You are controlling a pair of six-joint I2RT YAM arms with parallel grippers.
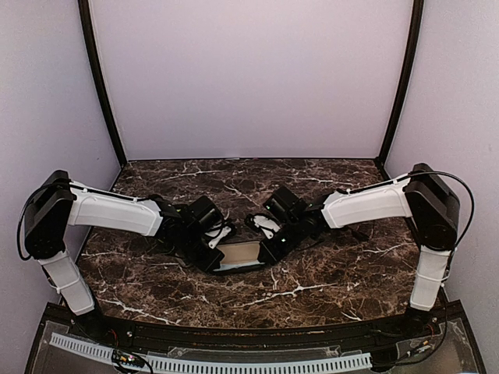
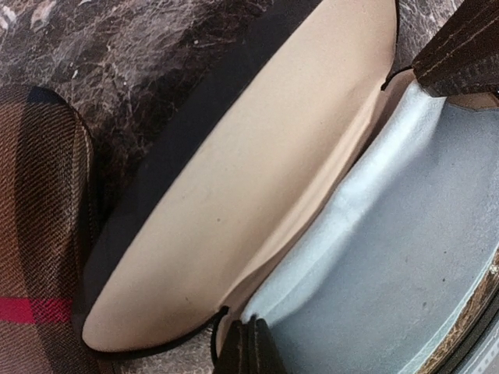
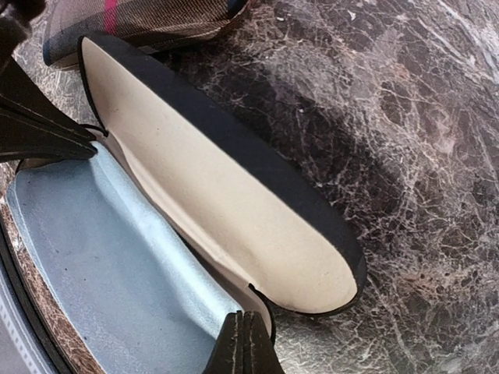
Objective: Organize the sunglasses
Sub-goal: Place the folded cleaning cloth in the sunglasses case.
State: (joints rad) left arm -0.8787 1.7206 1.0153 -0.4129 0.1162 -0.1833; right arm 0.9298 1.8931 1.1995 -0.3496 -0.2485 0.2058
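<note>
No sunglasses show in any view. An open case [image 1: 246, 266] lies at the table's middle, its beige-lined lid [image 2: 257, 179] [image 3: 226, 210] folded back. A light blue cloth [image 1: 238, 252] [image 2: 390, 257] [image 3: 101, 265] covers the inside of the case and hides whatever lies under it. My left gripper [image 1: 212, 259] [image 2: 251, 326] is shut, its tip at one end of the cloth by the hinge. At the opposite end my right gripper [image 1: 269, 248] [image 3: 243, 318] is shut too, its tip touching the cloth's edge. The cloth's edge is pinched between each pair of fingers.
A second case [image 2: 39, 234] [image 3: 148, 19], brown plaid with a red stripe, lies closed just beyond the open lid. The dark marble table [image 1: 312, 288] has a black rim at its near edge. Pale walls enclose the sides and back.
</note>
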